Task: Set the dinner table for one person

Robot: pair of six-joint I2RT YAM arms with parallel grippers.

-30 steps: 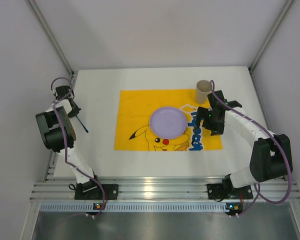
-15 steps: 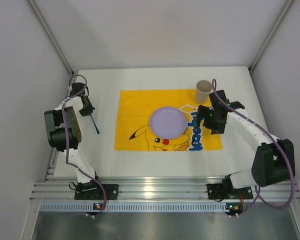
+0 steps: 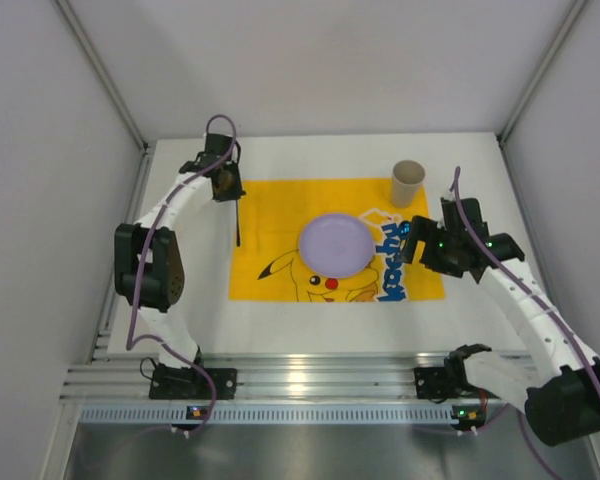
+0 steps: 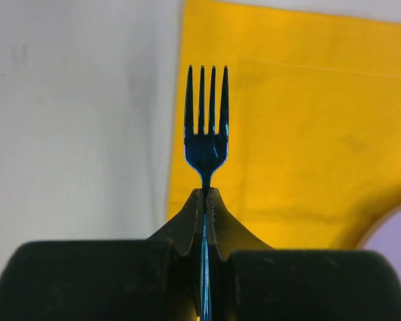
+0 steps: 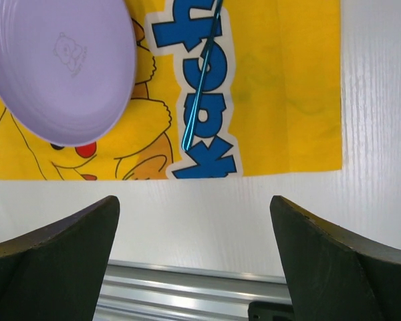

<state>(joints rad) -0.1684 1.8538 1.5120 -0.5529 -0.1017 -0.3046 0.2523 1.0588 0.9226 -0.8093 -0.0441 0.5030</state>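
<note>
You are looking down on the counter (image 3: 310, 325), which is filling the floor of the booth, with its silver rail (image 3: 310, 380) running along the near edge. A yellow cartoon-print cloth (image 3: 270, 205) is lying flat across the middle of the counter. A lilac plate (image 3: 336, 244) is sitting at the centre of that cloth. A beige cup (image 3: 408, 183) is standing upright at the cloth's far right corner. To the right of the plate, a thin blue utensil (image 5: 200, 87) is lying across the cloth's blue lettering; you cannot tell which kind it is.

Your left jaws are clamping the handle of a dark blue fork (image 4: 206, 134). Its tines are pointing away from the wrist camera. The fork is hanging over the cloth's left edge, towards the far left corner, half over yellow and half over bare counter. The left arm (image 3: 180, 210) is reaching there along the counter's left edge.

Your right jaws are standing wide apart with nothing between the fingers (image 5: 53, 261). They are hovering above the cloth's near right corner, and the right arm (image 3: 520, 290) is stretching in from the counter's near right corner.
</note>
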